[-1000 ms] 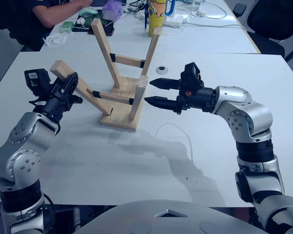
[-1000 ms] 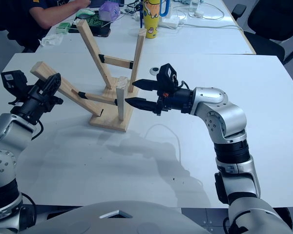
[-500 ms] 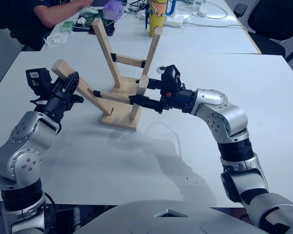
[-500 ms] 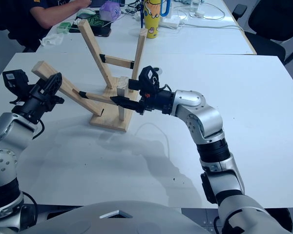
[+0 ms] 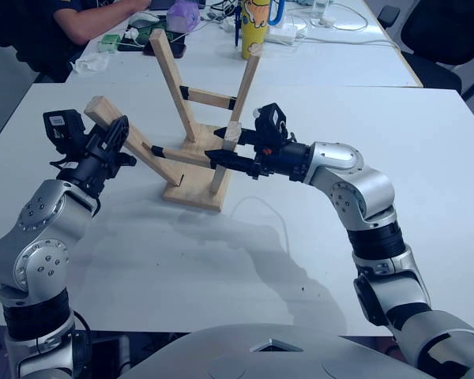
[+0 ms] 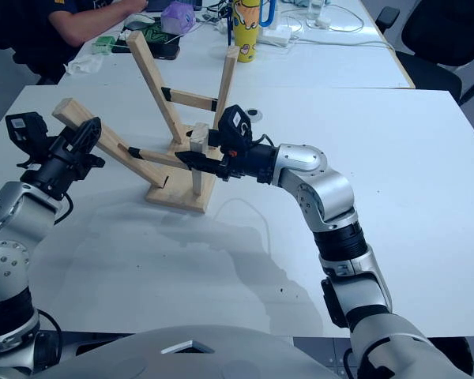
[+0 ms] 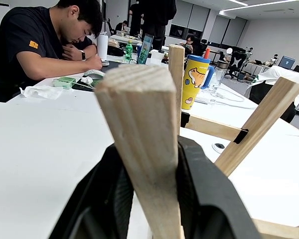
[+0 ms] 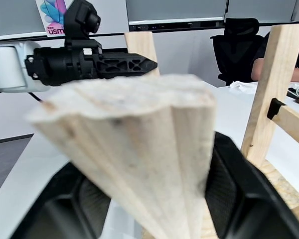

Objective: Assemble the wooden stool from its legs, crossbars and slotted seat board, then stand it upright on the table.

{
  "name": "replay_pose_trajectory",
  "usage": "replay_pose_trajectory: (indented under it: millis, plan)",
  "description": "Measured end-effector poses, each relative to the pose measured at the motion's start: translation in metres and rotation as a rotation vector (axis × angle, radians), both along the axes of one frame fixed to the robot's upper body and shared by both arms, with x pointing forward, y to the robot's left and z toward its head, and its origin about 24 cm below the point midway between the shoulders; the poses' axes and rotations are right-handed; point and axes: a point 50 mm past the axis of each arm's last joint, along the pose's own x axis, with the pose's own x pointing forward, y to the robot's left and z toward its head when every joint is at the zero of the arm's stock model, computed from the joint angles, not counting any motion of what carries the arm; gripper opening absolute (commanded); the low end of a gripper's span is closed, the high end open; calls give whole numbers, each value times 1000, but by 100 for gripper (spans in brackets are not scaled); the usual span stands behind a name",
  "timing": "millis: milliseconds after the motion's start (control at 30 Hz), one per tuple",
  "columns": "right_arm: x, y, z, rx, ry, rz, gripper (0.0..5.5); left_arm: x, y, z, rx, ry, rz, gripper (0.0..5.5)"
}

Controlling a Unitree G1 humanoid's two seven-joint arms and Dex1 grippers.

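Stool inverted on table (image 5: 221, 268), seat board (image 5: 191, 194) flat, legs up. L gripper (image 5: 114, 136) clamped on tilted leg (image 5: 138, 150); R gripper (image 5: 223, 148) pinching near leg (image 5: 220, 178). Step, prob.: seating and squaring legs in slots. Next likely needs tilted leg straightened, both pressed home, then flip upright w/o joints loosening. Count: 4 legs, 2 crossbars (image 5: 209, 98), 1 board.

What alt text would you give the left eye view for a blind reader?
A wooden stool lies upside down on its seat board on a white table. The left gripper clamps the end of a leaning leg; the right gripper is at the top of the nearest leg.
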Motion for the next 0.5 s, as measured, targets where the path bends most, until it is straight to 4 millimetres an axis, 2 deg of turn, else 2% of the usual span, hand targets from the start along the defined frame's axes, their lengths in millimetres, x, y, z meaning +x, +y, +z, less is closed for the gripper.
replay_pose_trajectory:
  millis: [500]
  plan:
    - [-4,-15,-7,51,-30,15,228,5,0,-8,-22,-11,-59,104]
